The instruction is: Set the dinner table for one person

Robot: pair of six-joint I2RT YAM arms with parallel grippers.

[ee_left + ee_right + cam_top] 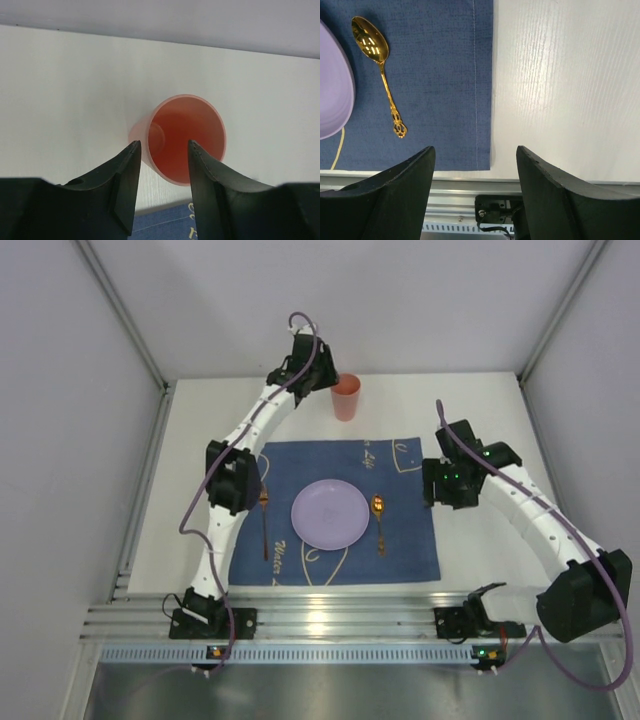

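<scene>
A salmon-pink cup [345, 397] stands upright on the white dinner table [470, 410], just beyond the far edge of the blue placemat [400, 540]. My left gripper [325, 380] hangs over it. In the left wrist view the cup [185, 135] sits under my left gripper [163, 145], which is open, with one finger over the cup's mouth and the other outside its left wall; neither visibly presses the rim. On the placemat lie a lilac plate [330, 513], a gold spoon [379, 520] to its right and a gold utensil [264, 525] to its left. My right gripper [475, 148] is open and empty above the placemat's right edge [480, 100].
Grey walls close the table on the left, back and right. An aluminium rail [330, 620] with both arm bases runs along the near edge. The right arm's elbow [585, 595] hangs over the near right corner.
</scene>
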